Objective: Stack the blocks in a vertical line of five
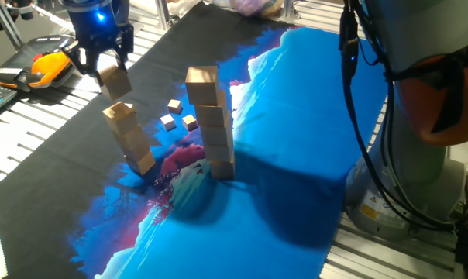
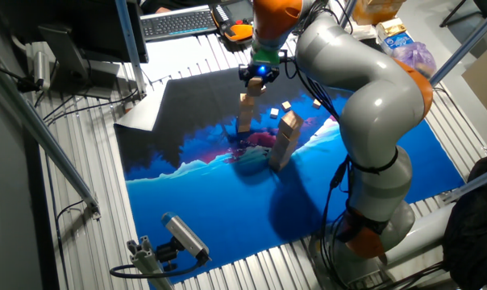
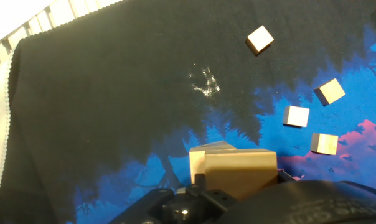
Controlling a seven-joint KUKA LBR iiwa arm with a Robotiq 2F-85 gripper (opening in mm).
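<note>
My gripper is shut on a light-tan wooden block and holds it a little above a leaning stack of similar blocks. The other fixed view shows the gripper over that stack. In the hand view the held block fills the lower middle, and a corner of the stack's top block peeks out at its left. Several smaller loose blocks lie on the mat between the two stacks; they also show in the hand view.
A taller stack of wider wooden cubes stands to the right of the leaning stack, close to the loose blocks. The black and blue mat covers the table. A keyboard and an orange object lie beyond the mat's far left edge.
</note>
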